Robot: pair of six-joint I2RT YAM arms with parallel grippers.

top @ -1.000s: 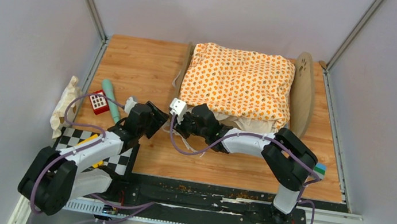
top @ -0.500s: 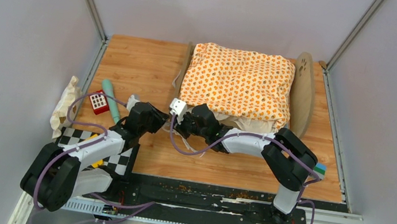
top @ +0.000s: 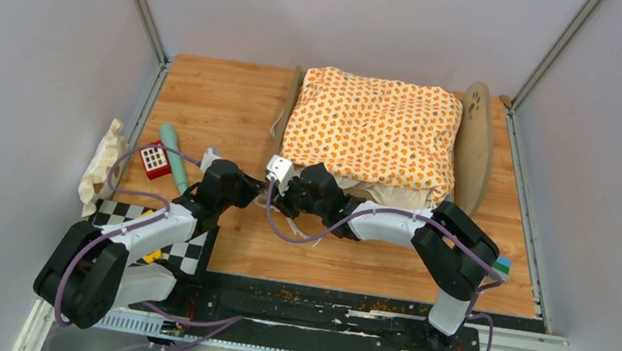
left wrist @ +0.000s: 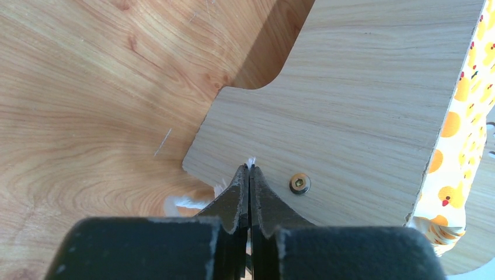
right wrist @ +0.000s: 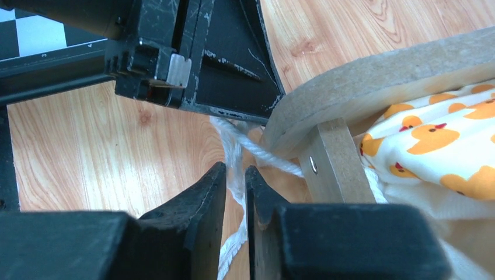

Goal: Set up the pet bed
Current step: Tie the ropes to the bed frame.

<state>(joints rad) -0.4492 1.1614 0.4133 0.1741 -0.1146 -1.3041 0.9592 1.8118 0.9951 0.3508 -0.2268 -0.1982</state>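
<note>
By the pet bed, left fingers tight on a white tie, right fingers slightly apart around it.

Red block beside teal stick, near checkerboard.

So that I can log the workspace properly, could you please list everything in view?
pet bed: one, light wood, far middle of table.
cushion: one, orange-patterned, on the bed.
ties: few strands, white, bed's near-left corner.
block: one, red-white, left side.
cylinder: one, pale green, beside block.
cloth: one, cream, left edge.
checkerboard: one, black-white, under left arm.
table: one, wood-grain, under everything.
left arm: one, white-black, jaws shut on a tie.
right arm: one, white-black, jaws narrowly apart around a tie.
</note>
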